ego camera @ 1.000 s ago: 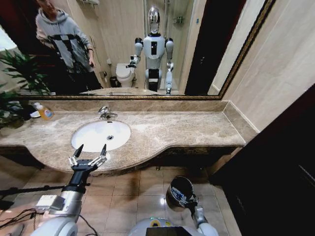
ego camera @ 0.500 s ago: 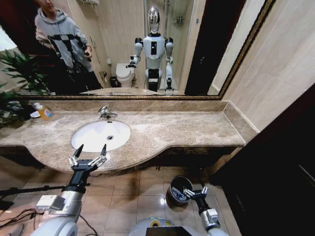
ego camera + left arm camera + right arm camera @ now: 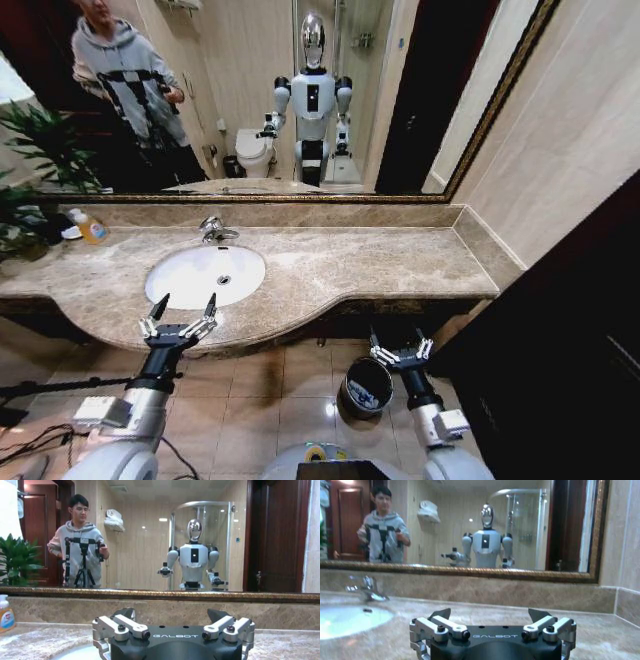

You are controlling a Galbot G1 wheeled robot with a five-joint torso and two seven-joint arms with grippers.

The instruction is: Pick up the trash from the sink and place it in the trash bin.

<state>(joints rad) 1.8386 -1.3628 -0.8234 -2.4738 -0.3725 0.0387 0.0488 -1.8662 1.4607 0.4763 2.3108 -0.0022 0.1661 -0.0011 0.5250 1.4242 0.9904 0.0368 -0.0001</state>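
The white oval sink [image 3: 185,278] sits in the marble counter, and its bowl holds just the drain. My left gripper [image 3: 188,301] hangs open over the counter's front edge, right before the basin; in the left wrist view, this gripper [image 3: 171,614] has nothing between its fingers. The dark trash bin [image 3: 352,378] stands on the floor tiles below the counter, with small pale and blue trash [image 3: 369,398] lying inside. My right gripper [image 3: 400,342] is open and empty, just above and to the right of the bin, near the counter's front edge. The right wrist view looks past this gripper [image 3: 490,614] at the counter and the mirror.
A chrome faucet [image 3: 213,230] stands behind the basin. A pump bottle of orange liquid [image 3: 90,229] and a green plant [image 3: 30,190] are at the counter's far left. The counter top [image 3: 400,260] stretches to the right wall. Cables lie on the floor at left.
My right gripper has risen from over the trash bin to the height of the counter's front edge, moving right. The left arm has not moved.
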